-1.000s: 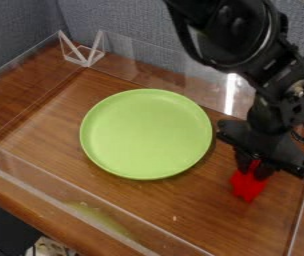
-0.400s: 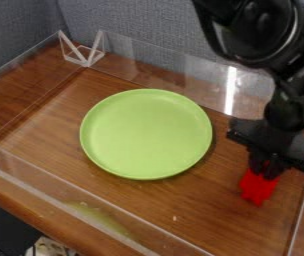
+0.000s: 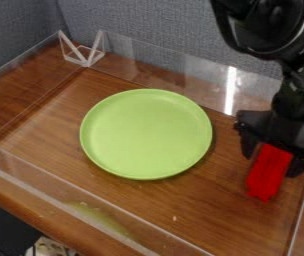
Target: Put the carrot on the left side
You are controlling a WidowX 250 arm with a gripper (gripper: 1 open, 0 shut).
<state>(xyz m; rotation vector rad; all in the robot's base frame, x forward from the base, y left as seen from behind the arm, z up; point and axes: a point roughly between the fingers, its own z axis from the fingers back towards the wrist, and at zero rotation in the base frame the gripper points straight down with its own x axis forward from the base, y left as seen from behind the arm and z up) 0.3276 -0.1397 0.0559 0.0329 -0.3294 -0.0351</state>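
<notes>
While the plate (image 3: 145, 133) fills mid-table, the carrot (image 3: 266, 174) stands at its right.

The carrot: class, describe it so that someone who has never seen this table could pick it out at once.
Start at the round lime-green plate in the middle of the brown wooden table. Look to its right, under the black robot gripper, near the clear plastic wall. The carrot is the bright red, blocky stick there, the only red thing in view.

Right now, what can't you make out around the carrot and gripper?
- Gripper: the dark fingers are in view, but whether they touch the carrot is unclear.
- Carrot's top: hidden under the gripper.
- Arm: cut off by the top and right edges.
- Carrot's ridges: blurred.
</notes>
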